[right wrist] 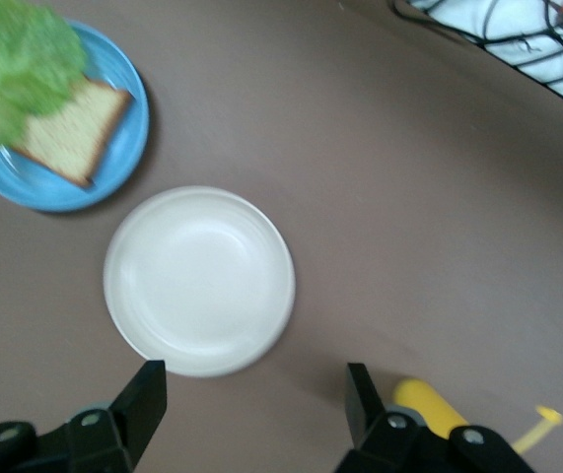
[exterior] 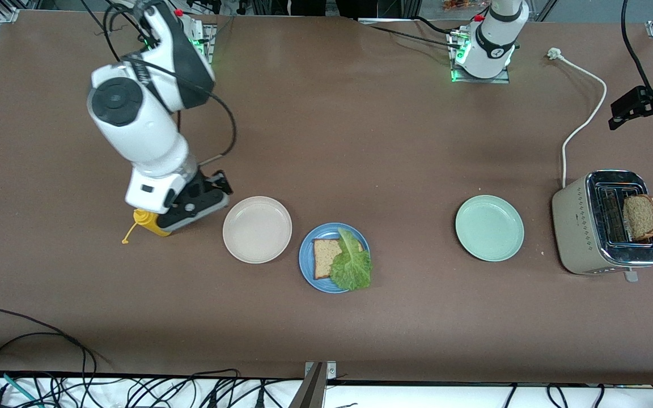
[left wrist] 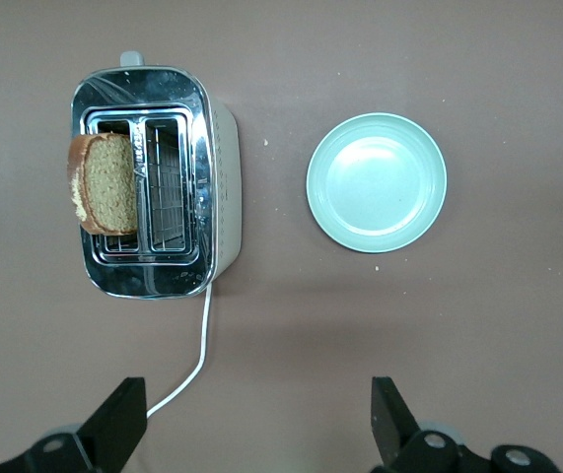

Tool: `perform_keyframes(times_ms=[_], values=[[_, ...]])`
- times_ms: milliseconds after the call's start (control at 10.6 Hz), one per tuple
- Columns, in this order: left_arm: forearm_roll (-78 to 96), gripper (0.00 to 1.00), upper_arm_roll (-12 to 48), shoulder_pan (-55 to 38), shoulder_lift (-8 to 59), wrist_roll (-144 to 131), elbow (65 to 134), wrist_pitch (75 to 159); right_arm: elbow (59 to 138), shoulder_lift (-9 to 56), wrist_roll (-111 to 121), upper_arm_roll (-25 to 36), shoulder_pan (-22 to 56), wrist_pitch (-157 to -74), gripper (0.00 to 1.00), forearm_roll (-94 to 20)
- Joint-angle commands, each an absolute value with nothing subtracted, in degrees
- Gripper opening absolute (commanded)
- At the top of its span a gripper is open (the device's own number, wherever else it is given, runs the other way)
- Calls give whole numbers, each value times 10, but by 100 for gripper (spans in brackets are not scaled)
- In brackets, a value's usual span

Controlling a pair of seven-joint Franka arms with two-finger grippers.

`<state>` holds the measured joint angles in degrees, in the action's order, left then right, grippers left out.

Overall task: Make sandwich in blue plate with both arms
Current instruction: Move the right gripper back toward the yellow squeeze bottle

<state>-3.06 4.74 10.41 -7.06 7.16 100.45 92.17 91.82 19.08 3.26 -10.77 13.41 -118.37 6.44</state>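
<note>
With lettuce (exterior: pixel 351 262) already on the blue plate (exterior: pixel 307 266), I hold the left gripper (left wrist: pixel 256 419) spread over the toaster's (exterior: pixel 579 229) cord, bread slice (exterior: pixel 641 216) at ten o'clock; go straight down, pinch its crust; right gripper (right wrist: pixel 256 404), spread, moves beside the yellow bottle (exterior: pixel 151 222)

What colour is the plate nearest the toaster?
Pale mint green plate, clearest in the left wrist view, beside the toaster.
</note>
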Motion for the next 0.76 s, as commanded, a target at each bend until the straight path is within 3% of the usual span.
perform_keyframes(times_ms=[0,284,663], values=[[-15,100,50,112,-66,72,992,919,1042,91,176,-80,81,-1195,83,20],[-8,100,50,112,-65,72,992,919,1105,50,354,17,81,-1222,83,-69],[-8,100,50,113,-63,71,992,919,1182,47,547,92,81,-1315,83,-140]])
